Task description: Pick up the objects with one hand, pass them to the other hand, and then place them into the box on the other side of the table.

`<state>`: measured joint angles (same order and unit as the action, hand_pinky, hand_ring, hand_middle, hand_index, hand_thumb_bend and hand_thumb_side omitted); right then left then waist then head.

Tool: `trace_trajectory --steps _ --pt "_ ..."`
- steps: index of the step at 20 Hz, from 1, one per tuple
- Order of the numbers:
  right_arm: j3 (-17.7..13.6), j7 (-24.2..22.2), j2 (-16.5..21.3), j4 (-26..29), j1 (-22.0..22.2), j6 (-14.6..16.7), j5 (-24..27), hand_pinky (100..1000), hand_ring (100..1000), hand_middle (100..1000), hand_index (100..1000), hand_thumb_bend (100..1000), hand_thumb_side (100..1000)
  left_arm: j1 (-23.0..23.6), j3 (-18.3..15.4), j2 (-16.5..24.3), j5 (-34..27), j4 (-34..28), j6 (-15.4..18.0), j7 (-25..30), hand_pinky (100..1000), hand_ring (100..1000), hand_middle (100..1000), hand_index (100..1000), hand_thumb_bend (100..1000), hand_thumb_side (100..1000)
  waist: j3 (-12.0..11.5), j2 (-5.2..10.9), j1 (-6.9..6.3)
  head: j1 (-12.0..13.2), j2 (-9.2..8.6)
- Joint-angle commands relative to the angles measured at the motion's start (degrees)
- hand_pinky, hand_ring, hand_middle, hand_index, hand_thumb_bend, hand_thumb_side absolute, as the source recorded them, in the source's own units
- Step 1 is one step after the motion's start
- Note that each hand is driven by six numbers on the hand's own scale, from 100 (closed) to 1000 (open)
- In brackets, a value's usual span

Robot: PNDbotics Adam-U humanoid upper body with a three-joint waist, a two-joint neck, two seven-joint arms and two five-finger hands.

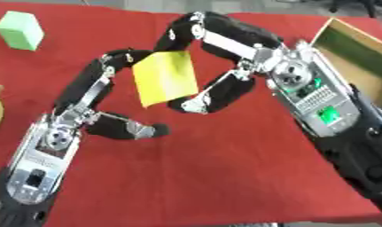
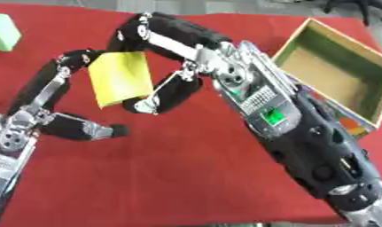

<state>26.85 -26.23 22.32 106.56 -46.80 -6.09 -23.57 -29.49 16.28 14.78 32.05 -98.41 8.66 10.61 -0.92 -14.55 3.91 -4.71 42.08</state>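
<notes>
Yellow block (image 1: 165, 78) mid-frame, pinched by right hand (image 1: 224, 66) fingers and thumb; left hand (image 1: 93, 102) fingertip touched its edge, hold unclear. Box (image 2: 333, 71) cut off right; green block (image 1: 20, 30) upper left.

surface: red tablecloth (image 1: 224, 177) | far edge: grey floor (image 1: 224, 5)

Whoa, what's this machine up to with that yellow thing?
The robot is passing a thick yellow block from one hand to the other above a red table. Its left hand and right hand both have fingers on the block, so the handover is midway. An open box waits on the robot's right side. A green block sits at the far left, not yet touched.
</notes>
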Motion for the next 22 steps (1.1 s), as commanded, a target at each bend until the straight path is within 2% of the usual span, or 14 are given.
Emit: trace_trajectory --steps 1,7,10,13,17,22 --pt "-1.2 0.2 1.9 1.6 -0.4 -0.4 0.8 735 679 444 539 407 100 -0.3 -1.1 1.0 2.0 -0.3 -1.1 -1.0 805 745 691 882 856 314 0.1 0.99 -0.34 -0.2 -0.85" --pt "-3.3 1.4 4.1 3.5 1.1 -1.8 2.7 731 680 446 542 402 100 1.2 -2.5 1.8 3.0 -0.2 -3.6 -3.9 797 737 682 877 841 340 0.3 0.93 -0.50 -0.8 -0.82" --pt "-7.1 3.5 7.7 5.8 2.7 -4.4 6.5 731 684 453 553 365 100 2.4 -3.9 3.5 2.6 -0.4 -4.8 -5.4 794 730 674 870 808 366 0.2 1.02 -0.79 -2.4 -0.60" --pt "-12.4 7.7 12.6 6.6 4.8 -7.8 11.3 733 691 463 567 350 100 3.5 -5.8 6.1 1.4 -1.1 -6.0 -7.4 789 723 666 863 757 406 0.2 1.20 -1.12 -4.3 -0.62" --pt "-18.2 12.3 18.7 1.5 7.6 -10.7 14.6 735 700 478 585 346 100 4.3 -8.3 10.1 -1.5 -3.4 -7.6 -11.0 784 715 658 852 718 430 0.0 1.43 -1.67 -6.3 -0.73" --pt "-21.9 15.7 23.1 -8.7 9.0 -10.8 15.9 734 703 483 591 342 100 5.6 -11.2 15.6 -5.8 -6.4 -9.5 -14.4 785 715 664 843 702 438 -0.4 1.41 -2.46 -8.8 -0.76"
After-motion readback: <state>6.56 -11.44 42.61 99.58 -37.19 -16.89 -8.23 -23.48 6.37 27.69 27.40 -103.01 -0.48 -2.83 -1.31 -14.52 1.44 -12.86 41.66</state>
